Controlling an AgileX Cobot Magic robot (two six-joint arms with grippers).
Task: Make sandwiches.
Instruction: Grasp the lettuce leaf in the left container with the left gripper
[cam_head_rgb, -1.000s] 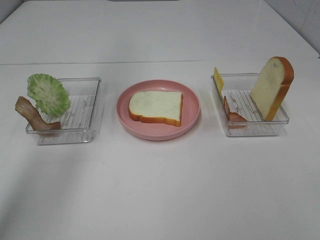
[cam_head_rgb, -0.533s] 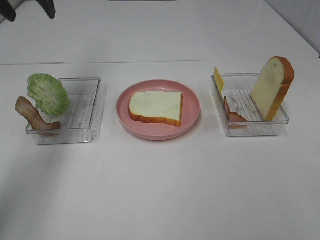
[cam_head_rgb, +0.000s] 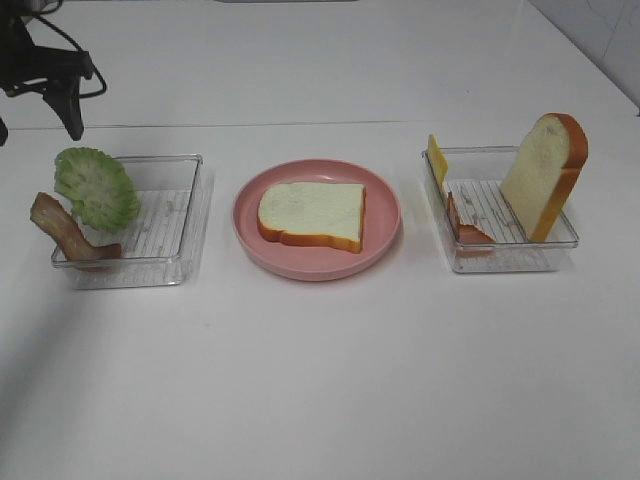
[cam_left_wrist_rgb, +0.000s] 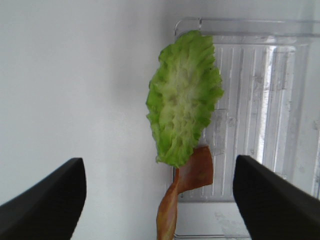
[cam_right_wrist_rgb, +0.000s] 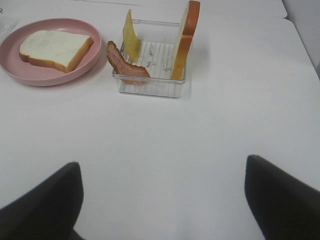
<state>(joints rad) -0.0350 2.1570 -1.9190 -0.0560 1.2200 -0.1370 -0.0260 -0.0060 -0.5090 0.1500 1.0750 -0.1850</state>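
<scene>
Left gripper has dropped into view behind left tray; jaws wide apart, holding nothing | lettuce leaf on edge against tray's left wall, long axis upward | bread slice flat on pink plate, long axis left-right | second bread slice upright in right tray | right gripper spread wide, empty

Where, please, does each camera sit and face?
Exterior high: mounted high, looking down at the pink plate; left pincer at far left.
Left wrist: on the left arm, facing the lettuce between its open fingers.
Right wrist: on the right arm, facing the right tray past the open right pincer.
Shared: exterior and right wrist both show the plate.
</scene>
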